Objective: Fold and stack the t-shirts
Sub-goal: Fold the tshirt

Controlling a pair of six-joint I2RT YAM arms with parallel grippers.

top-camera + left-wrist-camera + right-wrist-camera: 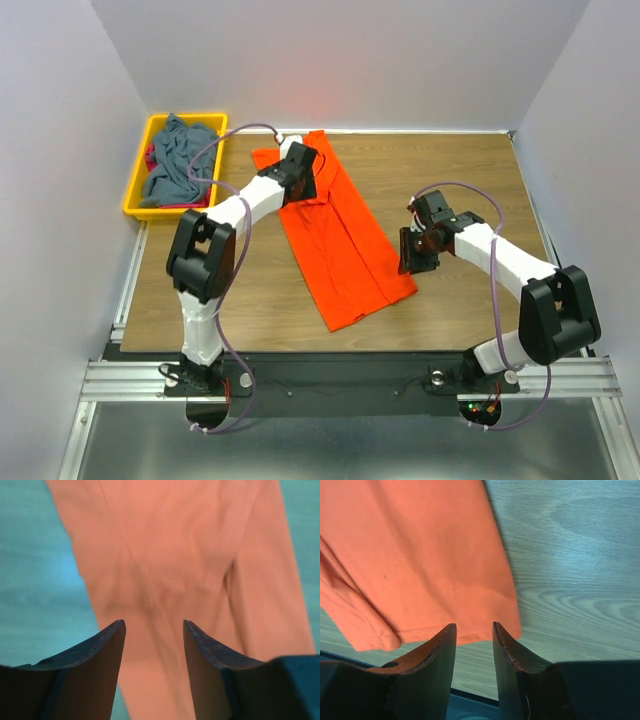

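The orange t-shirt (pixel 345 250) lies on the table as a long strip folded lengthwise, running diagonally from the back middle toward the front. My left gripper (pixel 303 180) hovers over its far end; in the left wrist view its jaws (pixel 153 624) stand apart above the orange cloth (pixel 170 555) with nothing pinched. My right gripper (pixel 410 255) sits just right of the shirt's near end. Its jaws (pixel 474 625) are apart, and the stitched hem (pixel 470 629) lies just beyond the tips. A grey-blue t-shirt (pixel 180 165) is crumpled in the yellow bin, with a bit of red cloth (pixel 151 158) under it.
The yellow bin (pixel 135 195) stands at the back left corner of the wooden table (pixel 480 180). White walls close in the left, back and right sides. The table's front edge and a metal rail run by the arm bases.
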